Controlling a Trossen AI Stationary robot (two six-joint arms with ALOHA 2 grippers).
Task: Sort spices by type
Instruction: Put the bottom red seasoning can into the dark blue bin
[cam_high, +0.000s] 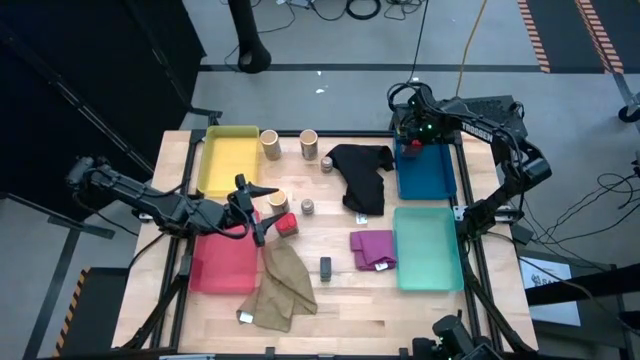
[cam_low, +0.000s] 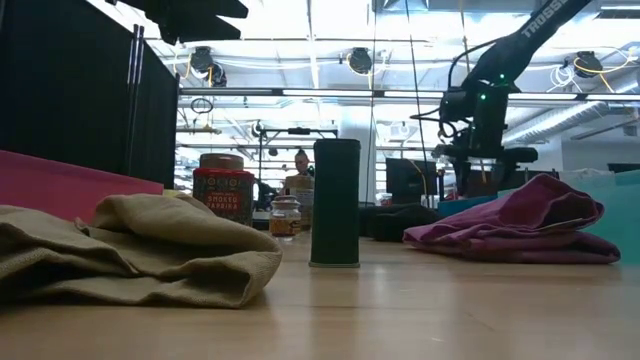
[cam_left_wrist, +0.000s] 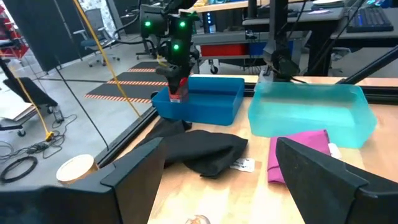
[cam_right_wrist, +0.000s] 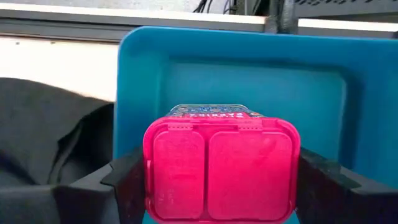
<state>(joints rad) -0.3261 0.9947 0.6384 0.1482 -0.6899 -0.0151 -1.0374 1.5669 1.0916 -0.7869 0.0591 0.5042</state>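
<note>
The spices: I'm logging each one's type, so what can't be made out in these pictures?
- Tan cylinders: high view, contents too small to tell.
- Tiny jar: high view, label too small.
- Dark block: low view, backlit, no label readable.
- Red box in the right gripper: right wrist view, only lid and part of the PAPRIKA label show, bottom cut off.

Pale wooden table (cam_high: 400, 310), glossy plastic trays (cam_high: 428, 250)

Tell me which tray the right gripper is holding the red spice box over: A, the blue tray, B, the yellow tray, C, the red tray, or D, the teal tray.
A: the right gripper clamps the red spice box just above the blue tray, at the table's far right corner.
</note>
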